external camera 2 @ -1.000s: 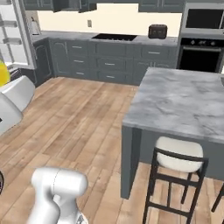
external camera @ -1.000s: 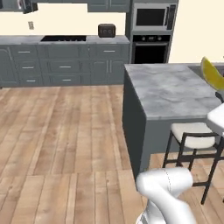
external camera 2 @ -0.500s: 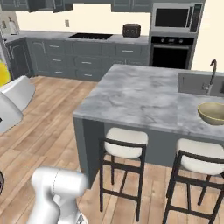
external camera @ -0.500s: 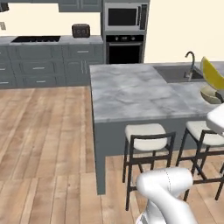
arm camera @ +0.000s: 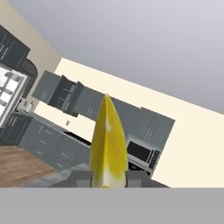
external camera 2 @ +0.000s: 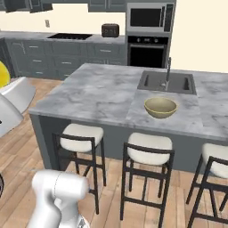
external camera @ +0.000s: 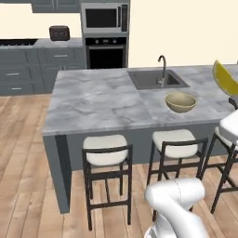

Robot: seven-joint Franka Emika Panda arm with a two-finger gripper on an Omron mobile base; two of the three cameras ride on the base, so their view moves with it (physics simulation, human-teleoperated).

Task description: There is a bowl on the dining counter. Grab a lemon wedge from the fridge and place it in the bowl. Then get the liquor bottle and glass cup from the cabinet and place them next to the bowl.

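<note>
Since a second ago my base has swung round: bowl (external camera: 180, 102) and sink (external camera 2: 166, 82) now face me on the counter (external camera: 102, 100). Hand view shows my pincer (arm camera: 107, 176) pinching the lemon wedge (arm camera: 108, 144), raised toward the ceiling

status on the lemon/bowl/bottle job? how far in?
Done: the lemon wedge is out of the fridge, clamped in the shut gripper. In hand: carrying it to the dining counter, which faces the base. Left: the bowl beside the sink looks empty, so the drop remains; no bottle or glass stands by the bowl.
</note>
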